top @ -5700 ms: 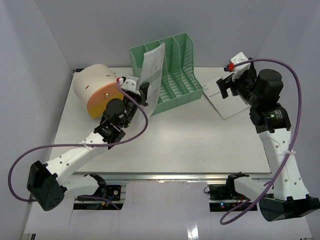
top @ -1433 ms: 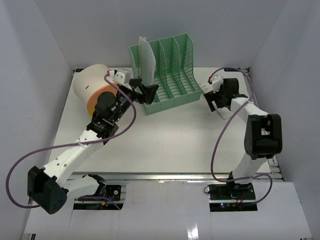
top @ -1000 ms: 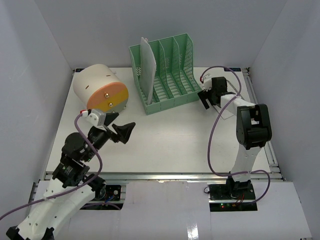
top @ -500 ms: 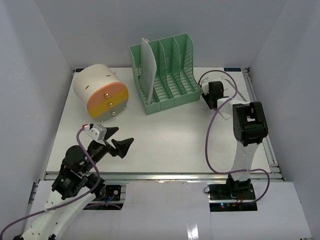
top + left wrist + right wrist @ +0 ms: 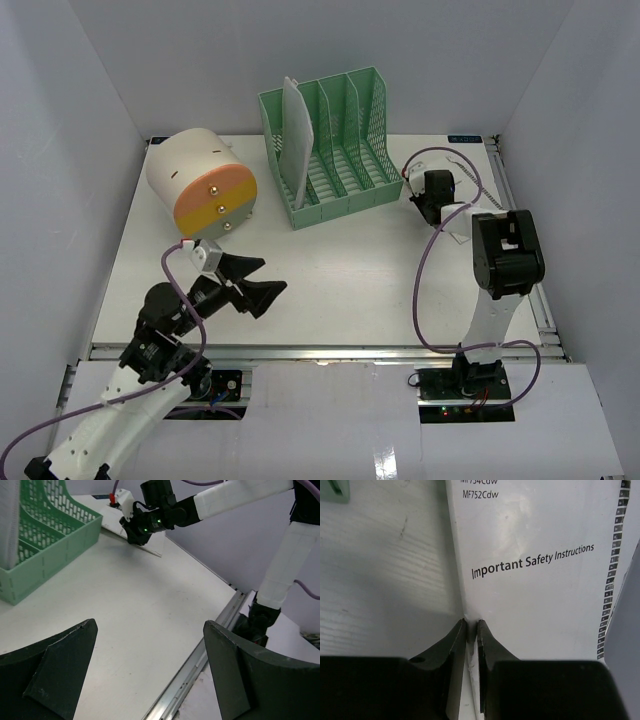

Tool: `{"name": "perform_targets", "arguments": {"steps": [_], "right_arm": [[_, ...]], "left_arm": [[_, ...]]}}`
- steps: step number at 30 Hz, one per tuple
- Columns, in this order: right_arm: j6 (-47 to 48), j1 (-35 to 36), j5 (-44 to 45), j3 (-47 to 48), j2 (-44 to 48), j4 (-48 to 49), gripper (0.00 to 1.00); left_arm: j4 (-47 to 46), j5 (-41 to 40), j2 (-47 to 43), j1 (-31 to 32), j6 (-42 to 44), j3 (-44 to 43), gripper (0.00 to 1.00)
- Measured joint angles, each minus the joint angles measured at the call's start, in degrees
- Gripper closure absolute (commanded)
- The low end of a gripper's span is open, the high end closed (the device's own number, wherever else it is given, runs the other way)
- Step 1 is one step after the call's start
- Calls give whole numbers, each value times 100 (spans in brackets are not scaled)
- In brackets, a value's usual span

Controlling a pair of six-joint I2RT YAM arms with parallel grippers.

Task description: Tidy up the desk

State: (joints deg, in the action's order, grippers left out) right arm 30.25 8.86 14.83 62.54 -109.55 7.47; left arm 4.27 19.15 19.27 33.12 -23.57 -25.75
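The desk [image 5: 350,270] is a white tabletop with a metal rail along the front. A white booklet [image 5: 535,590] printed "Important Safety Instructions" lies flat at the back right, also visible in the top view [image 5: 462,190]. My right gripper [image 5: 472,622] is shut on the booklet's left edge, with the thin edge pinched between its two dark fingers. It sits low on the desk [image 5: 425,205], just right of the green rack. My left gripper [image 5: 268,277] hovers wide open over the front left of the desk, with nothing between its fingers [image 5: 150,625].
A green mesh file rack [image 5: 340,170] stands at the back centre with a white document [image 5: 293,140] upright in its leftmost slot. A cream drawer unit with an orange and yellow front [image 5: 200,185] sits at the back left. White walls enclose the desk.
My right gripper has shut on the booklet's edge. The left arm has shifted a little to the right near the front edge, jaws still wide.
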Motion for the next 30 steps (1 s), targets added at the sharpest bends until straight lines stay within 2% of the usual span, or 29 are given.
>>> {"name": "perform_targets", "arguments": {"steps": [4,8,13,18,21,24,30], "right_arm": [[-23,-126,-195,-371,564,-186,92],[-65,-336,-656,-942,1620,-671,92],[-140,-638,-1289,-1329,2971,-1285,92],[-124,-732,-2081,-1568,4143,-1831,92],[-72,-730,-2613,-1610,4683,-2171,92],[27,-726,-3016,-1625,5101,-2484,92],[259,-725,-3567,-1792,5763,-2956,92]], "left_arm": [[-740,307,713,0,-514,283,2],[-1507,460,1285,-2,-899,417,2],[-2479,457,1814,0,-1336,500,2],[-3250,229,2855,13,-1910,467,2],[-3367,23,3799,132,-2157,-35,2],[-3418,-179,4863,378,-2307,-927,2],[-3529,-430,6029,866,-2193,-2120,2]]}}
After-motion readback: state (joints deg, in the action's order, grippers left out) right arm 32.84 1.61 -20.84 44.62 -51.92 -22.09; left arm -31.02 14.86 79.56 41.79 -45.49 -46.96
